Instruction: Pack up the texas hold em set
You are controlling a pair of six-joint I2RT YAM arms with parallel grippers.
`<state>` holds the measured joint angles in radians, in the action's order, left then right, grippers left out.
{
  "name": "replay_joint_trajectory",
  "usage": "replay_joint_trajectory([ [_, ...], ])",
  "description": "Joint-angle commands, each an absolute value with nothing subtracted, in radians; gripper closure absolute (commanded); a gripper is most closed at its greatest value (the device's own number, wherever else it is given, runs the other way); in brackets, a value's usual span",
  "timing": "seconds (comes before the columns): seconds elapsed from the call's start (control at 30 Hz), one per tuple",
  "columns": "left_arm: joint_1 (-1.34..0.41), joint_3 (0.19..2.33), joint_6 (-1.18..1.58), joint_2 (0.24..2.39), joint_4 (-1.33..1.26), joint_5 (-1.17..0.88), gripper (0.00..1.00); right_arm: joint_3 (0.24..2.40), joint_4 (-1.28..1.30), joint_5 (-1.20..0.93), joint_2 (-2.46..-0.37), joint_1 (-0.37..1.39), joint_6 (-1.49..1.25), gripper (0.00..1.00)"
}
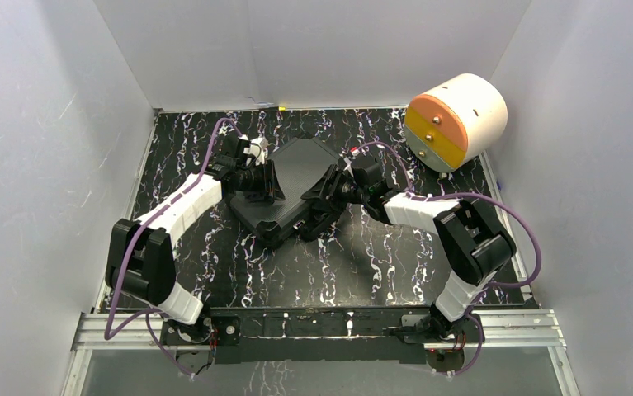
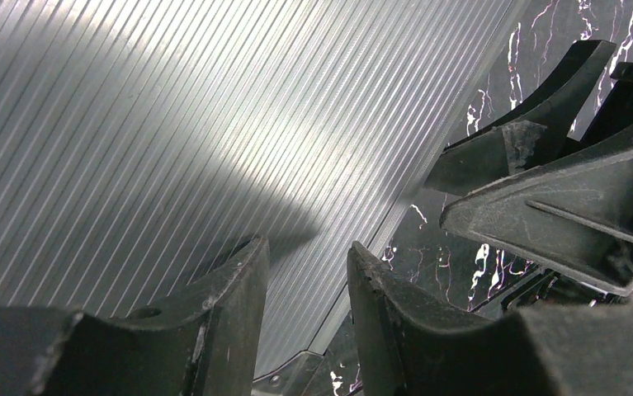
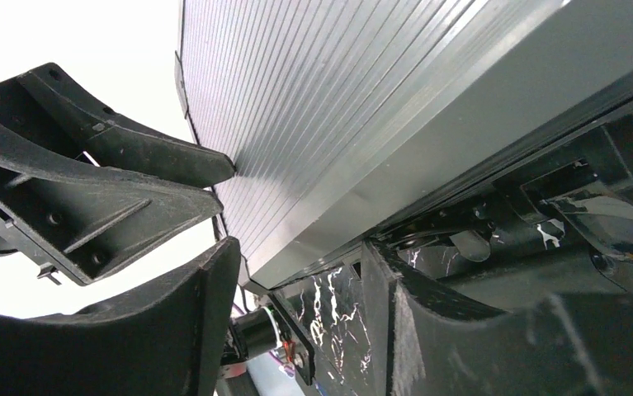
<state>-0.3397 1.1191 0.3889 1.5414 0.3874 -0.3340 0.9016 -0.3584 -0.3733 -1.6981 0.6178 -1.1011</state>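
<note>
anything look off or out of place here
The black case sits skewed, corner-on to the table edges. The white cylinder lies on its side at the far right corner, its drawer fronts facing sideways.

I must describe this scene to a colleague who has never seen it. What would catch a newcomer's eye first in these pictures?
First, the black rectangular hard case with a ribbed lid, lying askew in the middle of the black white-veined table, with the left gripper and the right gripper at its opposite sides. Next, the big white cylinder with orange and yellow drawers at the table's far right corner.
</note>
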Motion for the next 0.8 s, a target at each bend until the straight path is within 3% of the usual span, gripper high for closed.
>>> replay_joint_trajectory([
  [0.0,-0.337,1.067,0.356,1.576,0.498,-0.259,0.6,0.962,-0.431,-0.368,-1.681,0.622,-1.101,0.39],
  [0.23,-0.337,1.137,0.356,1.537,0.507,-0.233,0.57,0.946,-0.338,-0.34,-1.583,0.621,-1.049,0.42],
  [0.6,-0.31,1.39,0.327,1.55,0.549,-0.215,0.28,0.888,0.002,-0.151,-1.418,0.621,-0.953,0.44],
  [0.77,-0.251,1.44,0.284,1.612,0.549,-0.184,0.16,0.898,0.058,-0.136,-1.464,0.622,-0.949,0.53],
])
